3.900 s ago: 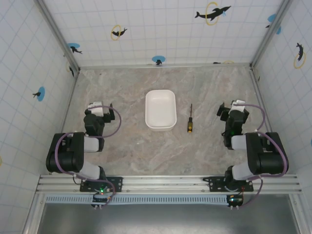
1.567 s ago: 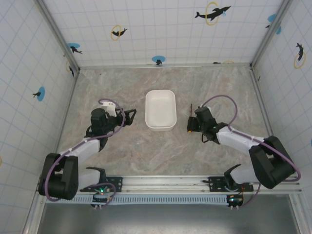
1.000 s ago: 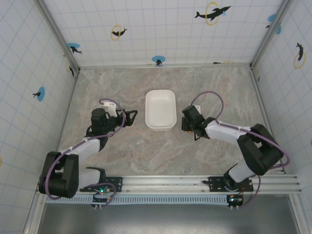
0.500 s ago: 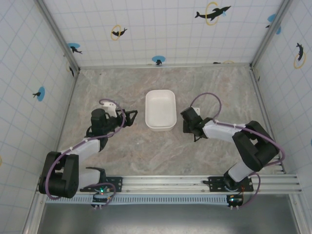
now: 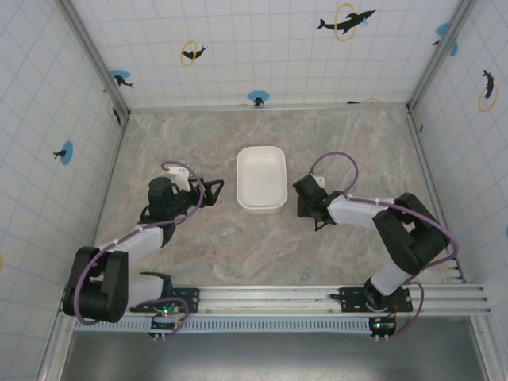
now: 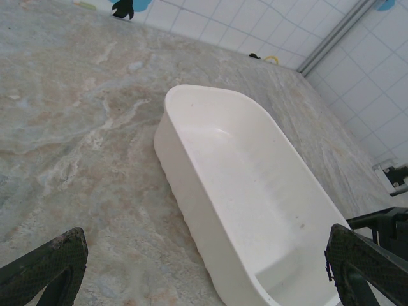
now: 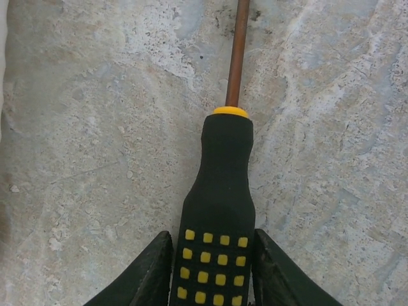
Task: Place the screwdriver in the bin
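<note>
White tiled walls (image 5: 238, 55) with dolphin stickers close in a marbled grey table (image 5: 238, 246). Near its middle sits the bin (image 5: 261, 171), its long sides running from near edge to far edge. The screwdriver (image 7: 224, 178) lies flat on the table just beside the bin's right side, shaft pointing away from the right wrist camera.

The right gripper (image 7: 217, 271) has its fingers (image 7: 152, 274) pressed against both sides of the black handle, low on the part studded with yellow squares. The left gripper (image 5: 212, 192) hangs near the bin's left side, fingers spread wide and holding nothing.

The screwdriver looks light and rigid. Its handle seems rubbery and textured, so it should resist slipping, whereas the thin smooth shaft would likely roll or pivot in a pinch. The handle is the sensible place to hold. A grip this far back may let the shaft droop.

By count: one screwdriver, one bin, two grippers.
</note>
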